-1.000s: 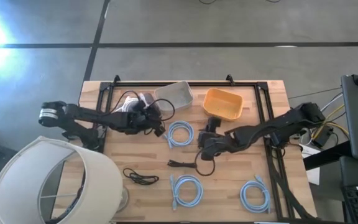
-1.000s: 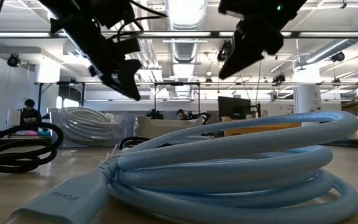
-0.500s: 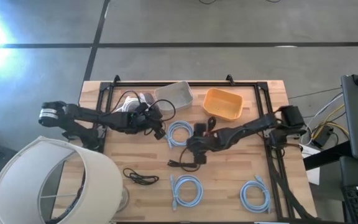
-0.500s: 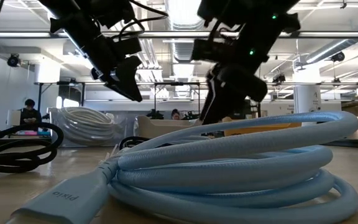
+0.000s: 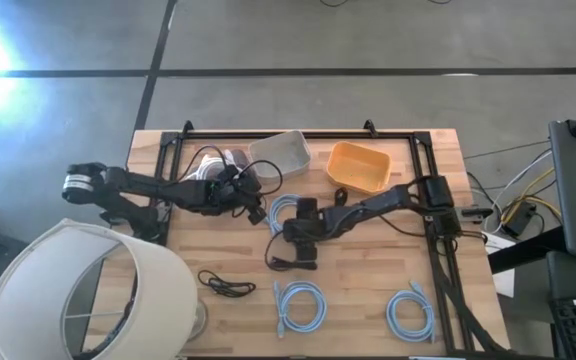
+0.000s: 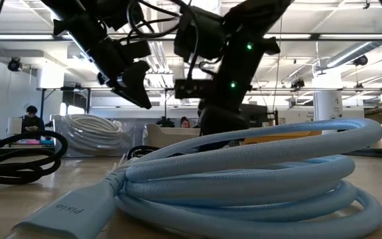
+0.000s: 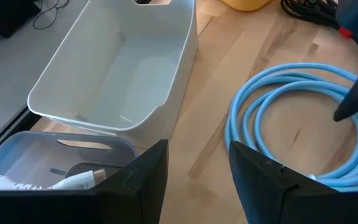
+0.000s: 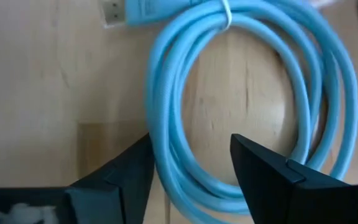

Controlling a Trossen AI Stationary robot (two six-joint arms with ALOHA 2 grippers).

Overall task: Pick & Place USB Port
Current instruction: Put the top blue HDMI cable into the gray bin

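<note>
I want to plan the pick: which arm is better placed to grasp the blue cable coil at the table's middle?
Right. The right claw hangs open directly over that coil, its fingers straddling the loop. The left claw waits open beside the white bin.

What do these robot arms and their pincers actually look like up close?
Both are dark, jointed arms with black cables looped alongside. The left gripper and right gripper each end in two blunt, angular black fingers. The right arm shows small green lights; the left arm's base has a silvery ring.
</note>
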